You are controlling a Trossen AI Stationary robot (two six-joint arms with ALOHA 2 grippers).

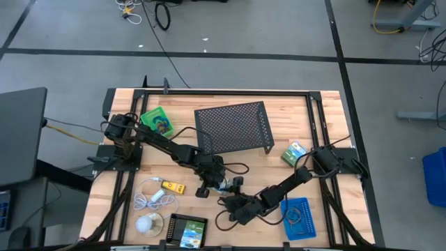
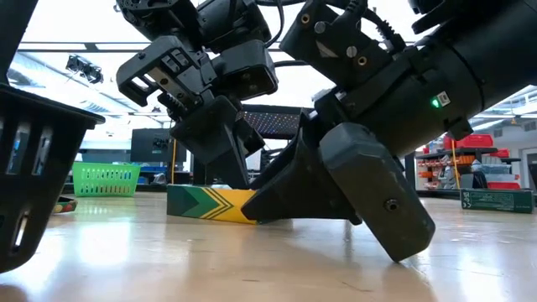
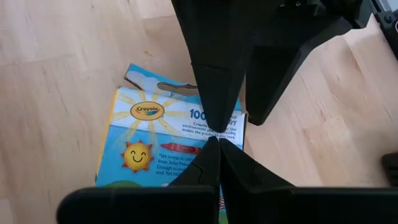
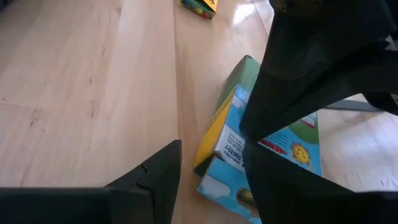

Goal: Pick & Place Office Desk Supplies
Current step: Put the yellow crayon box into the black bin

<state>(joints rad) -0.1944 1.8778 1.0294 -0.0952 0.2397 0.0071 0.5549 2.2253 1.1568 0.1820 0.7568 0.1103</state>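
A blue Crayola crayon box (image 1: 224, 185) (image 2: 210, 204) lies flat on the wooden table between my two grippers. My left gripper (image 3: 214, 142) (image 1: 220, 179) is shut, and its joined fingertips stand over the box's blue face (image 3: 155, 130). My right gripper (image 4: 211, 149) (image 1: 234, 191) is open and straddles one long edge of the box (image 4: 227, 140). One of its fingers (image 4: 155, 177) is over the bare wood beside the box's yellow-green side. The other (image 4: 280, 180) is over the blue face. My left gripper comes slanting down from the table's left, its shut fingertips at the box's blue face (image 3: 205, 127); whether they press on it, I cannot tell. My right gripper comes low from the table's right; whether the finger over the face (image 4: 292, 146) touches it, I cannot tell.
A black mesh tray (image 1: 233, 127) stands at the back. A yellow block (image 1: 172, 186), white cable (image 1: 155, 199), white ball (image 1: 148, 223) and black tray (image 1: 187, 230) lie at the front left. A blue tray (image 1: 310, 226) holds loops at the front right. A green-blue packet (image 1: 295, 153) lies near the right arm.
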